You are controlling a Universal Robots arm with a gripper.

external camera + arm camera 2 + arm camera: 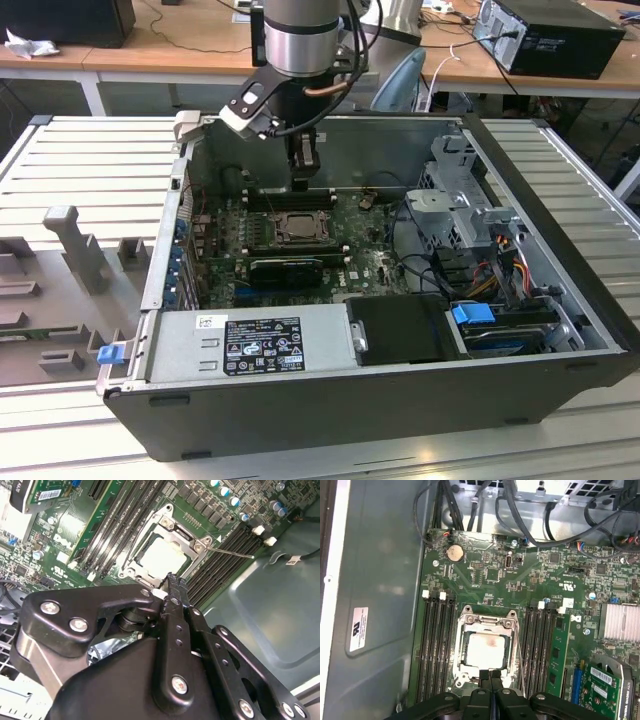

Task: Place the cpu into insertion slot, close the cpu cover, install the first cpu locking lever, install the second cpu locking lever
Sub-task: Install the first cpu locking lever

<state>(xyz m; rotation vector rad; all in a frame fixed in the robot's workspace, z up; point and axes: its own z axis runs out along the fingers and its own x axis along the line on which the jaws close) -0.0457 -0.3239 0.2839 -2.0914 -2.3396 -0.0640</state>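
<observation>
Black two-finger gripper (490,676) hangs over one edge of the insertion slot (460,679), a square dark socket with a silvery rim in the green circuit board. Its fingers are pressed together with nothing between them. The cpu (485,649), a small flat square with a pale silver-grey top, lies seated in that slot just beyond the fingertips and apart from them. It is framed by the thin silvery cpu cover (487,622), which lies flat around it.

A silver-grey cylindrical arm (298,35) trailing black cables (354,45) carries matte black jaws studded with silver screws (179,683).
</observation>
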